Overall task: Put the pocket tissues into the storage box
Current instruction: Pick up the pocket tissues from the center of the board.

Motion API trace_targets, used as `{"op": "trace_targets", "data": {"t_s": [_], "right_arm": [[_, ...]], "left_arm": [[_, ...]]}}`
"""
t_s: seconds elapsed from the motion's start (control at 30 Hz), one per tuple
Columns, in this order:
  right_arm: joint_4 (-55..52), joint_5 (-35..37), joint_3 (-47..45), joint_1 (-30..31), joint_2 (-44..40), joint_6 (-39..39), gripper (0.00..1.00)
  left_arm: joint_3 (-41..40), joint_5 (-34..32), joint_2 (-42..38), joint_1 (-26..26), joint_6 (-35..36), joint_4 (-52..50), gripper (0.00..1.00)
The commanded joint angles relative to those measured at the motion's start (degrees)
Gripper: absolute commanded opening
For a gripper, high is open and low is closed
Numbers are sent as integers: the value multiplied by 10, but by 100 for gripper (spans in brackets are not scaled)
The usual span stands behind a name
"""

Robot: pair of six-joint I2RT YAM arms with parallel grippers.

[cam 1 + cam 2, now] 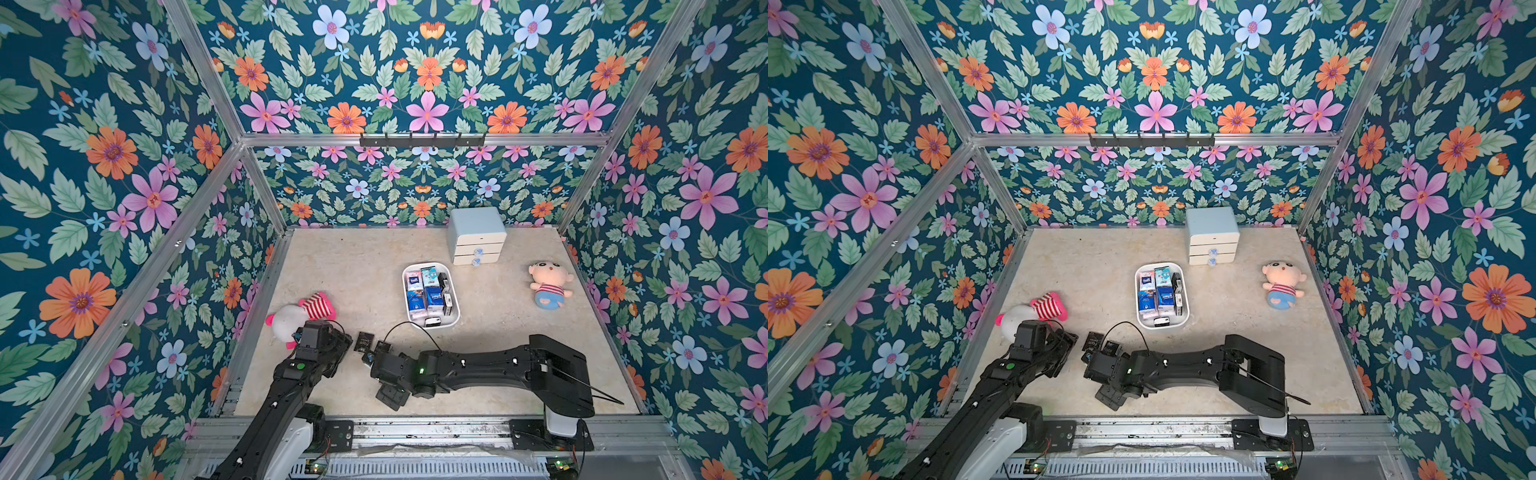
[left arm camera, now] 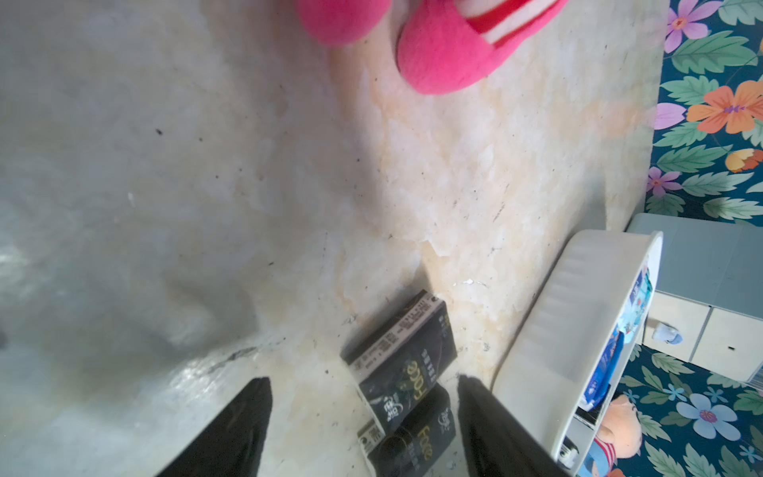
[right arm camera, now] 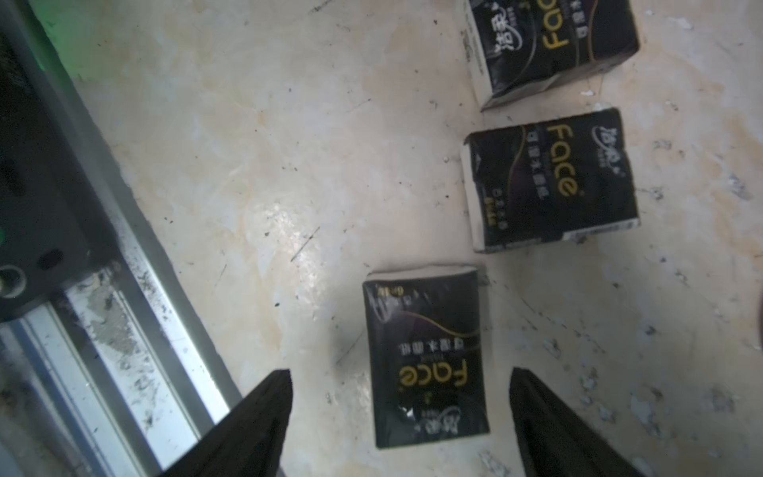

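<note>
Marbled beige surface [image 1: 361, 270] bore three black pocket tissues [image 3: 427, 359]; we found left gripper [image 2: 363, 379] and right gripper [image 3: 400, 371] spread apart, the latter above one.

Left pincer [image 2: 365, 386], right pincer [image 3: 402, 373]: jaws spread wide.

Noted on mottled beige counter [image 1: 353, 270]: white storage box [image 1: 417, 319] at centre; pale blue drawer cabinet [image 1: 477, 235] just above; striped-shirt doll [image 1: 549, 284] right; pink-white doll [image 1: 303, 313] lower left; three black pocket tissues [image 1: 364, 341] flat, lower centre.
</note>
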Motion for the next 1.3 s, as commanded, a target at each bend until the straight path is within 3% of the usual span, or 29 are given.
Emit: {"op": "trace_targets", "data": {"t_s": [0.0, 0.17, 0.3, 0.33, 0.67, 1.03, 1.27], "right_arm": [[-15, 43, 22, 0, 28, 4, 83], [-42, 80, 43, 0, 60, 12, 71], [-39, 84, 33, 0, 55, 14, 44], [-35, 84, 28, 0, 51, 16, 41], [-12, 77, 26, -20, -27, 77, 38], [-33, 138, 47, -129, -107, 142, 40], [-23, 115, 39, -228, -111, 169, 41]], "left_arm": [[3, -11, -16, 1, 13, -49, 77], [0, -17, -44, 1, 10, -67, 77], [-2, -14, -55, 1, 10, -76, 77], [-4, -12, -56, 1, 10, -77, 77], [3, 0, -30, 0, 22, -67, 76], [116, -5, 112, -11, 103, -42, 75], [168, -24, 171, -47, 118, -15, 75]]}}
